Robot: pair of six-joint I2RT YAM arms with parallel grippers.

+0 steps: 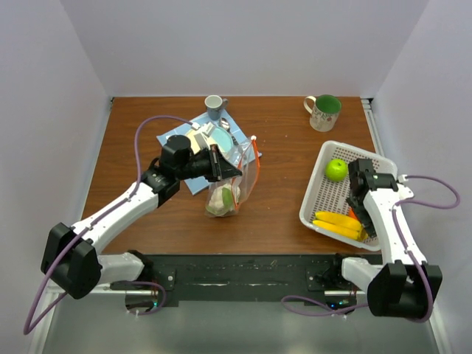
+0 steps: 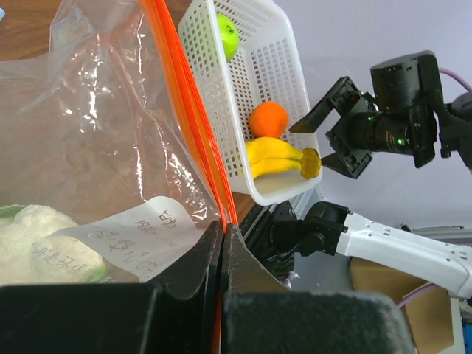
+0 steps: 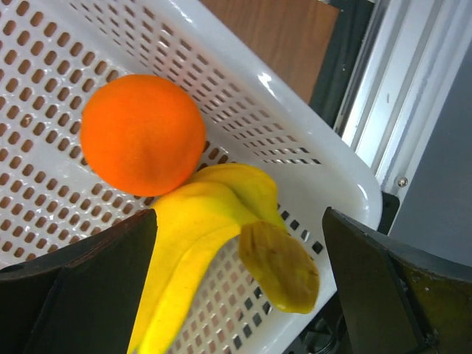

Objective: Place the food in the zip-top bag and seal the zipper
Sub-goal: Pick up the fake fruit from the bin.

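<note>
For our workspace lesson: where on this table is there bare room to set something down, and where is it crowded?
Bare wood lies between the zip-top bag and the basket, and along the back between the grey cup and the green mug. Crowded: the cluttered blue cloth behind the bag, and inside the basket.

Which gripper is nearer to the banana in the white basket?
Right. The right gripper hangs open over the banana; the left gripper is across the table, shut on the zipper.
</note>
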